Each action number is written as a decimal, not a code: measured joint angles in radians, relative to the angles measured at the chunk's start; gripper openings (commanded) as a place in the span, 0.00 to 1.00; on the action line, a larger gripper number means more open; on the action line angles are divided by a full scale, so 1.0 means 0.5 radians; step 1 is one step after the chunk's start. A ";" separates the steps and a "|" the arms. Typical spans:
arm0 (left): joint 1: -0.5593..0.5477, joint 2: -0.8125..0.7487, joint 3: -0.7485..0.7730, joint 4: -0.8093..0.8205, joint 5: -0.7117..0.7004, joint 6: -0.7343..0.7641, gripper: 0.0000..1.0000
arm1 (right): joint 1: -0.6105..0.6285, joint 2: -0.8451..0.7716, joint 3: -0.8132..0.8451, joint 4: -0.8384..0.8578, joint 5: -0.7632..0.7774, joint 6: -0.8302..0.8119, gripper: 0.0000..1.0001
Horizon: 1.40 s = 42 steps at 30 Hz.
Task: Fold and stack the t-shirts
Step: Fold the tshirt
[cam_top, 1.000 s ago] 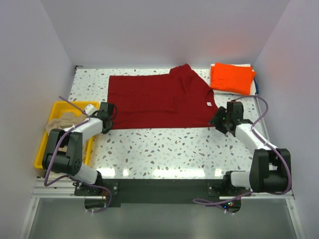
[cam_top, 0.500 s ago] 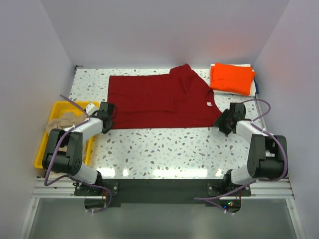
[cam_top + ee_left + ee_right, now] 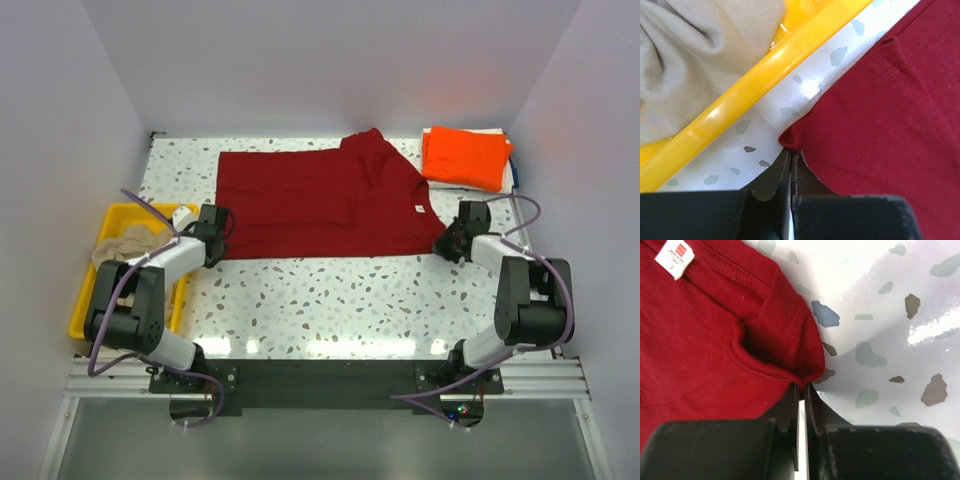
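A dark red t-shirt (image 3: 320, 205) lies folded in half lengthwise on the speckled table, its white neck label (image 3: 418, 209) toward the right. My left gripper (image 3: 222, 243) is shut on the shirt's near left corner (image 3: 790, 141). My right gripper (image 3: 440, 246) is shut on the near right corner (image 3: 807, 376) by the collar. A folded bright orange t-shirt (image 3: 466, 156) rests at the back right. A beige t-shirt (image 3: 125, 244) is crumpled in the yellow tray (image 3: 88, 300) at the left.
The yellow tray's rim (image 3: 755, 80) runs close beside my left gripper. White walls enclose the table on three sides. Bare speckled tabletop (image 3: 330, 300) stretches between the red shirt and the arm bases.
My right gripper has moved in to the shirt's near right corner and closed on it. My left gripper has finished closing on the near left corner. The shirt has not shifted.
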 measured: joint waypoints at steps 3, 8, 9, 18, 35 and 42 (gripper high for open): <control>0.000 -0.037 0.000 -0.023 0.000 0.002 0.00 | -0.002 -0.030 0.031 -0.102 0.030 -0.004 0.00; 0.000 -0.136 0.000 -0.097 0.000 0.000 0.00 | -0.027 -0.229 0.060 -0.309 0.051 -0.005 0.00; -0.001 -0.167 0.000 -0.125 0.002 -0.001 0.00 | -0.034 -0.266 0.072 -0.351 0.051 -0.004 0.00; -0.002 -0.539 -0.088 -0.316 0.028 -0.024 0.00 | -0.091 -0.674 0.022 -0.745 0.049 0.027 0.00; -0.026 -1.250 -0.452 -0.816 0.087 -0.239 0.00 | -0.112 -1.487 -0.192 -1.491 0.143 0.082 0.15; -0.034 -1.331 -0.460 -0.884 0.124 -0.277 0.54 | -0.124 -1.561 -0.192 -1.628 0.141 0.049 0.83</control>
